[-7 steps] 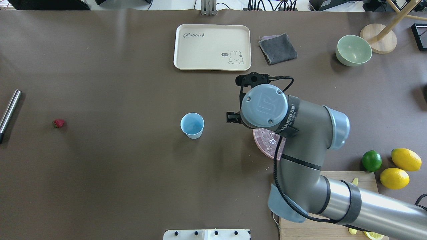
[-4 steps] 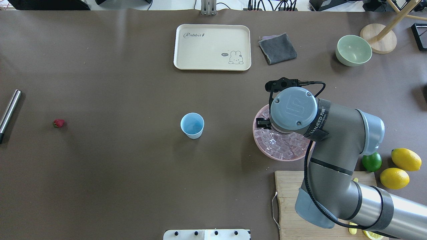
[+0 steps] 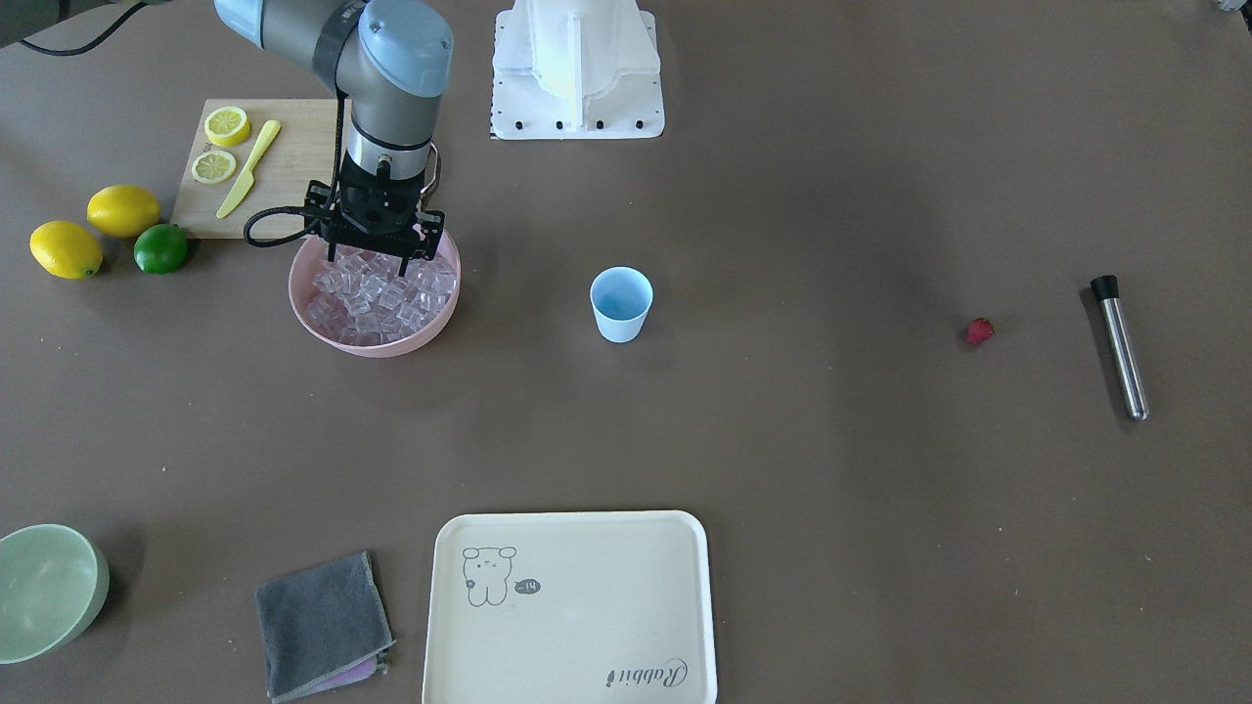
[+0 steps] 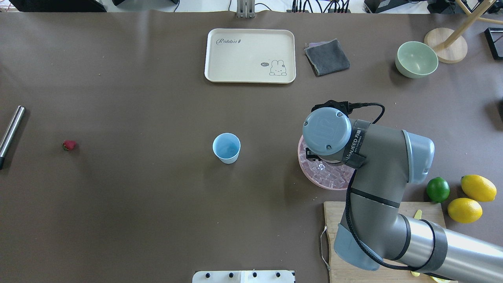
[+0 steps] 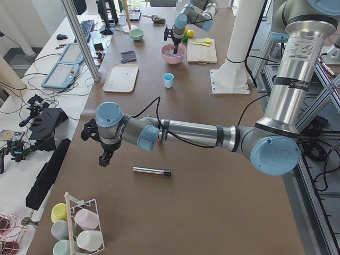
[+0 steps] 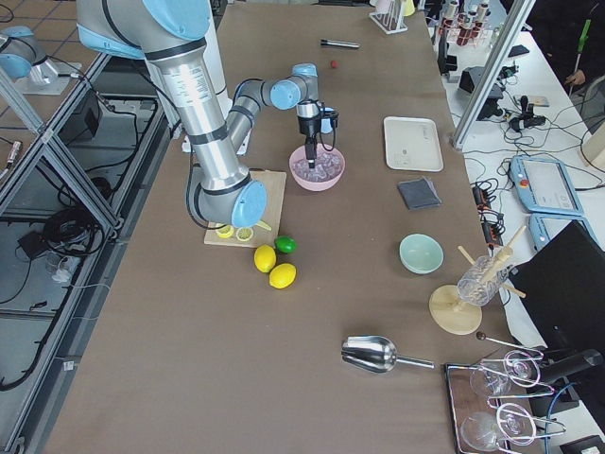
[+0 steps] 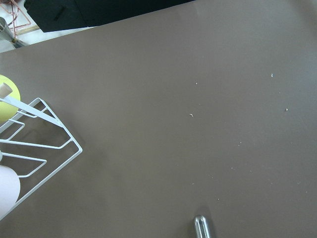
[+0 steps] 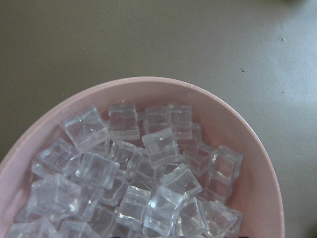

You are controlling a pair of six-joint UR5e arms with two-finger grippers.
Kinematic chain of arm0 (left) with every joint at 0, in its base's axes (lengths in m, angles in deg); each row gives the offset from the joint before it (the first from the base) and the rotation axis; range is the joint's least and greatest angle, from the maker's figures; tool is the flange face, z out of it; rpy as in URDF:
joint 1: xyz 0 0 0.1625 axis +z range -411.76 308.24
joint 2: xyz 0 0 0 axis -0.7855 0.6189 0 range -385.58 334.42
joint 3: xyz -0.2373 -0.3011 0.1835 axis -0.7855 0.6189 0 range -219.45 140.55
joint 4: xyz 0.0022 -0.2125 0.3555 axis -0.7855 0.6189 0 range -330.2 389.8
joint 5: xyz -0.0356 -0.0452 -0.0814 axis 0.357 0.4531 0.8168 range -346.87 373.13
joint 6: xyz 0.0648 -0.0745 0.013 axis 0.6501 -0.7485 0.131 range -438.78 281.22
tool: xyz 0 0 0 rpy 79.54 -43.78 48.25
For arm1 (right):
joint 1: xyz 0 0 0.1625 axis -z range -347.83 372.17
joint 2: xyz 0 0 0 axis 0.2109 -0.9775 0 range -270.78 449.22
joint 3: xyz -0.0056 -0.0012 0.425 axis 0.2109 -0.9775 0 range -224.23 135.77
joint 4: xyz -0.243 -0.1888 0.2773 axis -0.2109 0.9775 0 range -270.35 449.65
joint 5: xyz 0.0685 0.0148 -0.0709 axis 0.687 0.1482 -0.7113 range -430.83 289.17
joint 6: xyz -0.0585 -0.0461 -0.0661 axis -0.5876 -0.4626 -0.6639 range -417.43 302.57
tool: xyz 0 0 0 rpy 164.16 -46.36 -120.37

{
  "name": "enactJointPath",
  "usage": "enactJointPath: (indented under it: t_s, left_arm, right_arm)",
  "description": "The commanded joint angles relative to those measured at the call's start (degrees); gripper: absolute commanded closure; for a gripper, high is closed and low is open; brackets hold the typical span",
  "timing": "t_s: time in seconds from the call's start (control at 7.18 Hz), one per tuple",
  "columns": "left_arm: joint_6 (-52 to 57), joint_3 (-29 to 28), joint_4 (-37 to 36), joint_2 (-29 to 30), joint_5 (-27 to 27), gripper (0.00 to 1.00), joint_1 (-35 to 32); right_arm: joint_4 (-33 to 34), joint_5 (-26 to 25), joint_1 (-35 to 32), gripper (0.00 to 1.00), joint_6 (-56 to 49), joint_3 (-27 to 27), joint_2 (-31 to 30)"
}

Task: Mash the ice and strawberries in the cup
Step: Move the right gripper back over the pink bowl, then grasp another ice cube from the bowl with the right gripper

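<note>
The pale blue cup [image 4: 226, 147] stands upright mid-table and also shows in the front view [image 3: 620, 305]. The pink bowl [image 3: 372, 344] to its right holds many clear ice cubes [image 8: 138, 173]. My right gripper [image 3: 370, 259] hangs open, fingers pointing down, just over the ice [image 3: 377, 293] at the bowl's robot-side half. The small red strawberry [image 4: 69, 145] lies far left on the table. My left gripper [image 5: 103, 159] hovers over the table's left end near a metal rod [image 5: 151, 171]; I cannot tell whether it is open or shut.
A cream tray [image 4: 249, 55], grey cloth [image 4: 327, 57] and pale green bowl [image 4: 416, 59] lie at the far side. A cutting board [image 3: 284, 166] with lemon slices and a yellow knife, two lemons and a lime [image 4: 437, 189] sit near the right arm.
My right arm swung right from beside the cup to over the pink bowl, then eased back left a little over the ice. Cup and strawberry have not moved.
</note>
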Motion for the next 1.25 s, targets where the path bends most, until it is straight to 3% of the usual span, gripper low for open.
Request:
enactJointPath:
  t_s: [0.0, 0.14, 0.28, 0.97, 1.11]
  left_arm:
    - [0.21, 0.32, 0.18, -0.3, 0.0, 0.01, -0.05]
    - [0.21, 0.24, 0.18, -0.31, 0.61, 0.01, -0.14]
    - [0.21, 0.32, 0.18, -0.31, 0.7, 0.01, -0.23]
    - [0.3, 0.32, 0.09, -0.22, 0.79, 0.01, -0.75]
    - [0.3, 0.32, 0.09, -0.22, 0.79, 0.01, -0.75]
  right_arm:
    - [1.19, -0.3, -0.38, 0.21, 0.01, -1.43, 3.66]
    - [0.76, -0.65, -0.3, 0.23, 0.01, -4.22, 4.38]
    - [1.11, -0.74, -0.3, 0.37, 0.01, -4.25, 4.74]
    - [0.76, -0.74, 0.14, 0.4, 0.0, -5.13, 2.63]
    - [0.76, -0.66, 0.06, 0.45, 0.01, -5.22, 2.81]
